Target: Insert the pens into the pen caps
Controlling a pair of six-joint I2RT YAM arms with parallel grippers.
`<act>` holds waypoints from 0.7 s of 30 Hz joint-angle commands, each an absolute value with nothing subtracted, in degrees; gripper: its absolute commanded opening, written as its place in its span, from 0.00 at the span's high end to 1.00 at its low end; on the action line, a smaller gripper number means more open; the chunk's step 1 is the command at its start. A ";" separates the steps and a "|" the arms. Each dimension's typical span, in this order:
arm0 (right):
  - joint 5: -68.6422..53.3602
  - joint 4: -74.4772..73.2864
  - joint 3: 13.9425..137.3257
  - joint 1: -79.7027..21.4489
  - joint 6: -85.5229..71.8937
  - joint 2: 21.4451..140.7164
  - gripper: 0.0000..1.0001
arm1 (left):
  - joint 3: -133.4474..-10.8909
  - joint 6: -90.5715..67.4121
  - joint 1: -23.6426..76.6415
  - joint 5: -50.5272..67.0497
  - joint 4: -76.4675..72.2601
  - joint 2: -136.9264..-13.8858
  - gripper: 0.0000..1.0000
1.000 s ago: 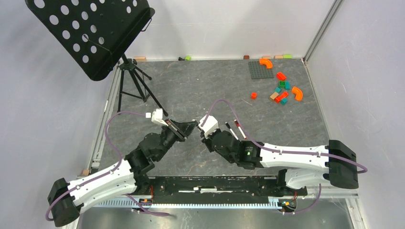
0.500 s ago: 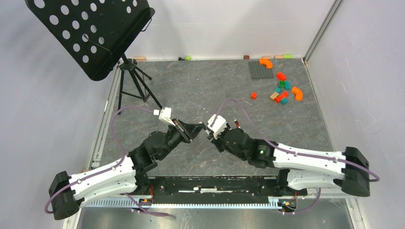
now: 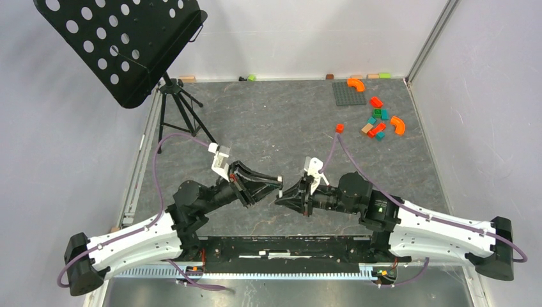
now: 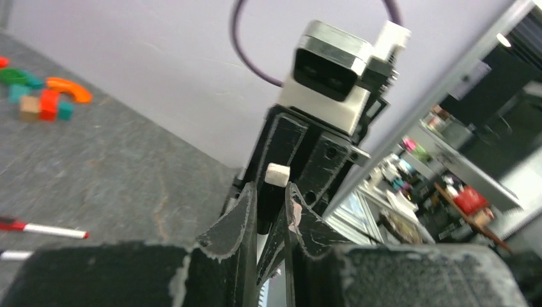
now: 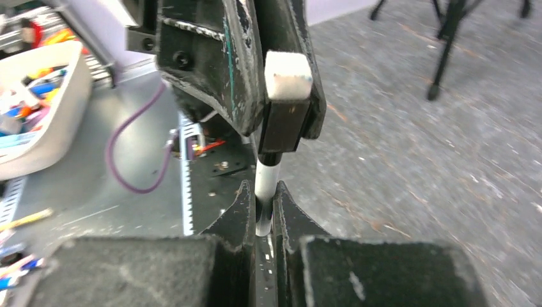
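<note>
Grey table [image 3: 268, 121]; my two arms meet nose to nose above its near middle. Right gripper [image 5: 263, 188] and left gripper [image 4: 267, 192] both clamped on loads.

Right's load: white pen [image 5: 266, 174], held off the table. Red-ended pen [image 4: 45, 229] lies flat, well apart.

Left's load: black cap [image 5: 284, 125], pale at one end. The white pen's dark tip meets it; seated or not, can't tell.

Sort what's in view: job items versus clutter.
Job: black cap in left gripper; white-barrelled pen in right gripper; red-ended pen on the table.
Lying about: toy blocks, grey baseplate, music stand.
</note>
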State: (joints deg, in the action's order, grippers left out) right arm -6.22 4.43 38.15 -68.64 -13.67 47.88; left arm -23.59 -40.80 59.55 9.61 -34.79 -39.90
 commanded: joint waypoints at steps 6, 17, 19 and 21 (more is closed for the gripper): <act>-19.16 24.12 41.93 -69.11 -11.94 42.83 1.00 | -23.64 -34.56 63.05 23.30 -15.65 -40.38 0.98; 1.29 16.06 39.97 -69.16 -10.48 43.02 1.00 | -26.10 -37.94 63.10 0.28 -5.86 -38.66 0.98; 9.05 13.62 40.46 -69.16 -9.96 44.61 1.00 | -27.59 -40.25 63.04 -5.56 -3.00 -41.73 0.98; 15.25 12.70 40.36 -69.16 -9.63 45.95 1.00 | -29.55 -43.31 63.12 -11.46 0.48 -45.17 0.98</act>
State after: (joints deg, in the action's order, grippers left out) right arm -1.19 2.15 36.80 -69.28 -13.26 45.65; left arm -28.80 -38.39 62.81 1.34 -19.62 -38.15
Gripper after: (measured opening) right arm 0.087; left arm 0.216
